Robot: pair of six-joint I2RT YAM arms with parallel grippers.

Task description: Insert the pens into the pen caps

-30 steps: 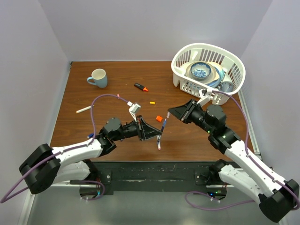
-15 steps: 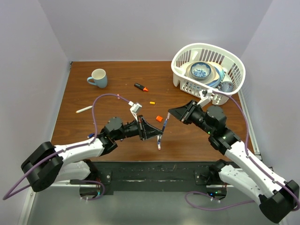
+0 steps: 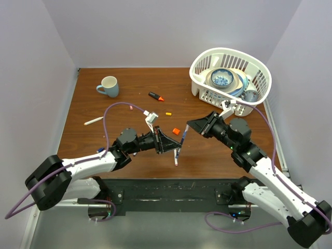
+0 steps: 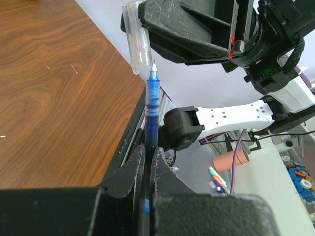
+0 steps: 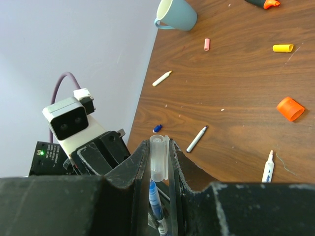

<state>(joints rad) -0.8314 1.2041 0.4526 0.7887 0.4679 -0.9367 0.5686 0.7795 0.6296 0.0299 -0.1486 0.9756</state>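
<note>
Nearest the arm bases, a white pen [image 3: 176,160] lay on the table [image 3: 83,104] by its near edge. Just past it the left gripper [image 3: 175,147] was clamped on a blue pen [image 4: 151,105], the barrel pinched between its fingers [image 4: 129,172] and the tip pointing toward the right arm. The right gripper [image 5: 158,147] faced it, closed on a clear cap [image 5: 158,158] held lengthwise between the jaws; pen and cap hung off the wood between the two arms. From the left wrist, the tip stood against the cap's lower end, touching or nearly so; whether it had entered the mouth could not be told. From the right wrist, the blue barrel showed directly under the cap, in line with it.

Just beyond the grippers lay an orange cap [image 3: 176,131], and farther on a yellow cap [image 3: 168,113]. A blue cap [image 5: 156,128] and a grey pen [image 5: 197,139] lay near the left arm. Off to the left were a second white pen [image 3: 93,121] and a pink cap [image 5: 206,44]. Farther still lay a black marker [image 3: 155,96] with an orange tip. At the far left stood a mug [image 3: 108,86]; at the far right, a white basket [image 3: 228,52] held a bowl [image 3: 222,79].
</note>
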